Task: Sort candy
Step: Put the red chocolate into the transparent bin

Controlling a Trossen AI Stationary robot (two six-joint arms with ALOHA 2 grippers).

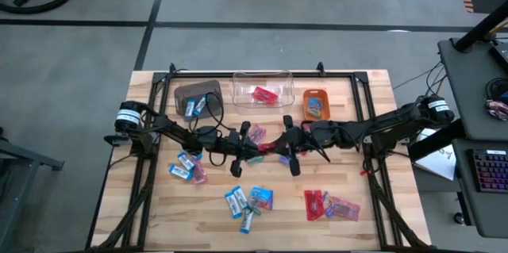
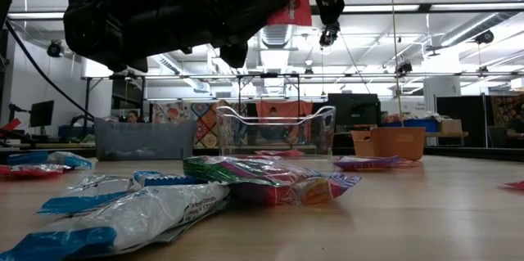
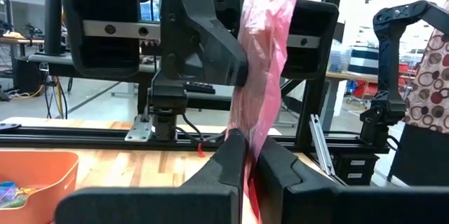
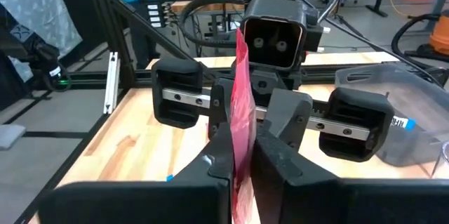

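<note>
Above the middle of the wooden table (image 1: 361,197), I see my two arms meeting nose to nose. Both hold the same red candy (image 4: 242,129), a thin, shiny, crinkly wrapper that stands on its edge between them. The left gripper (image 3: 249,155) has its dark hard fingers pressed together on one end of it. The right gripper (image 4: 242,155) has its fingers squeezed on the other end. The candy hangs up in the air, not touching the table.

More flat shiny candies (image 1: 250,199) lie on the wood in small piles, blue-and-white, red and pink. At the far edge stand a grey bin (image 1: 208,89), a see-through plastic bin (image 1: 242,88) and a small orange bin (image 1: 306,97), each holding some candy.
</note>
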